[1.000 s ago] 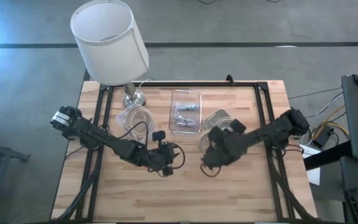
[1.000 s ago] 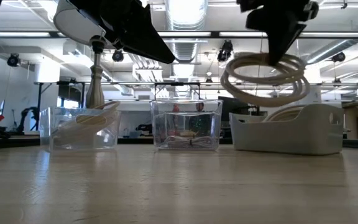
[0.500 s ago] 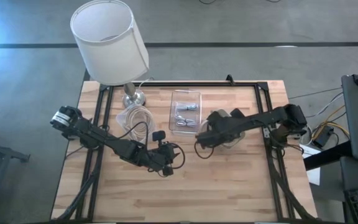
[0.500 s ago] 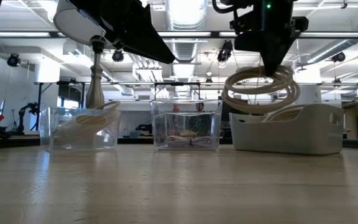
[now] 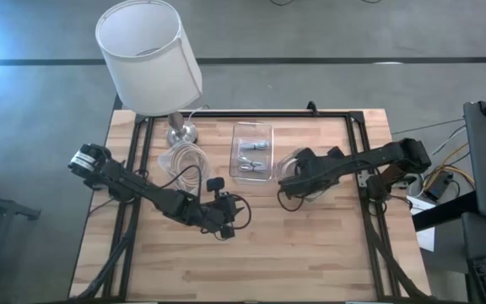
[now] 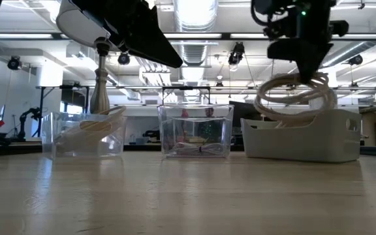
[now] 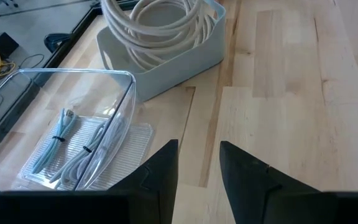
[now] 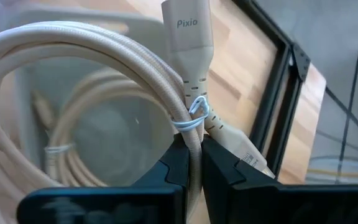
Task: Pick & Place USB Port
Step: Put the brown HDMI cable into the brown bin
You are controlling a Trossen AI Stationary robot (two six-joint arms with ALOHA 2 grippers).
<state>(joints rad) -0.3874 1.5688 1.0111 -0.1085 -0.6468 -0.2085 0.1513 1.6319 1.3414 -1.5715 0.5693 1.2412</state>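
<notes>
Cable coil (image 8: 104, 81), cream-coloured and bundled with a thin wire tie, sits clamped between the fingers of the right gripper (image 8: 191, 163); the right wrist view shows the two dark fingers pressed against the strands just below the tie, with a connector marked "Pixio" standing above them. In the high view the right gripper (image 5: 296, 181) hangs over the white bin (image 5: 304, 160), on the right half of the table (image 5: 310, 253). The low view shows the coil (image 6: 297, 96) suspended at the bin's (image 6: 302, 135) rim, its lowest loops at the level of the rim; more coiled cable lies inside the bin.

Left gripper (image 5: 224, 221) hovers above the table's middle front, well apart from the bin, its fingers (image 7: 160, 171) parted with bare wood showing between them and nothing held.

Clear tray (image 5: 252, 152) at table centre holds small tied cables. A second clear container (image 5: 181, 160) to its left holds another pale coil. A lamp (image 5: 150, 59) stands at the back left corner.
</notes>
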